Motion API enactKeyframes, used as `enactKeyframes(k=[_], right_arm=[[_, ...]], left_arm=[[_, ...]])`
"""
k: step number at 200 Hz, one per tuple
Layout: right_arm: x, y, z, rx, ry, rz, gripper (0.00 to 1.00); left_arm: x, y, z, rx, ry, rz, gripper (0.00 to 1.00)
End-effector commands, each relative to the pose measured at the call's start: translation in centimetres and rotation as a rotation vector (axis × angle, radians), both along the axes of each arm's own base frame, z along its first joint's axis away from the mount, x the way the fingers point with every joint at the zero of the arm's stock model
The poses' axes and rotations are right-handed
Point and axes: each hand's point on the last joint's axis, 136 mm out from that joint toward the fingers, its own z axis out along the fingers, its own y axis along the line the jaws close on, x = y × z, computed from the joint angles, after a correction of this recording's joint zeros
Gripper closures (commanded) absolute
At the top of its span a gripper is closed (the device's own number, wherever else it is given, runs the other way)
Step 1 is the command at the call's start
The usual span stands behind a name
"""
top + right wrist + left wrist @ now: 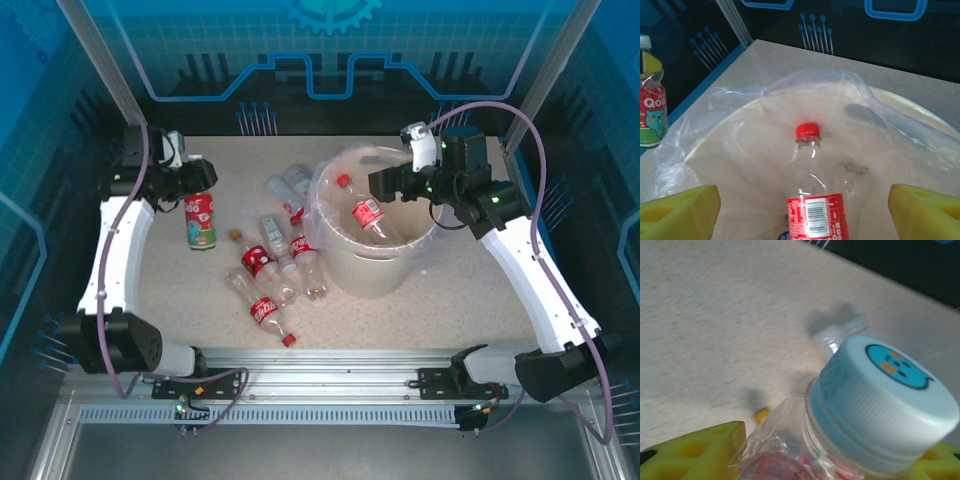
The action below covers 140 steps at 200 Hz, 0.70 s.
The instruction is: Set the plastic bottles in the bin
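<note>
The biggest risk is at the bin [380, 275], right of centre in the top view. The right hand [385, 186] hangs over its mouth with its fingers spread wide and gripping nothing. A red-capped bottle [368, 214] lies loose inside, between them but apart from both. If that arm does not clear off, the left arm will probably meet it over the rim when it comes across.

The bag [740, 100] lining the bin stands up in loose folds above the rim. It could snag a finger or tip a bottle back out onto the table [470, 300].

The left hand [198, 188], in the upper left of the top view, is closed on the neck end of a pale-capped bottle [201, 222] with a red and green label. That bottle is well apart from the bin, and I cannot tell whether it rests on the table. The plastic at the fingers looks thin and crumpled, so it may slip or swing during a quick move.

The loose bottles [258, 262] lie in a cluster between this hand and the bin, some touching each other. A low carry would likely knock them, and being round they would roll, perhaps toward the near edge. A small yellow cap [235, 236] is on the end of one of them; it is a minor obstacle.
</note>
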Motion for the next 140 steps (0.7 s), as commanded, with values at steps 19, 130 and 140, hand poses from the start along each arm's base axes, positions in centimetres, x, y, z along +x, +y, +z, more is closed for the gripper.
enactKeyframes(k=[19,130,140], right_arm=[[-0.3,2.9,2.4,0.028,-0.036,0.100,0.12],[-1.5,16.5,4.0,0.069,-0.009,0.457,0.12],[-1.7,17.7,3.9,0.076,-0.003,0.483,0.12]], left_arm=[[0.1,-4.0,6.0,-0.328,-0.217,-0.045,0.80],[-1.1,-13.2,11.4,-0.617,-0.312,-0.298,1.00],[-1.1,-13.8,11.4,-0.638,-0.314,-0.317,1.00]])
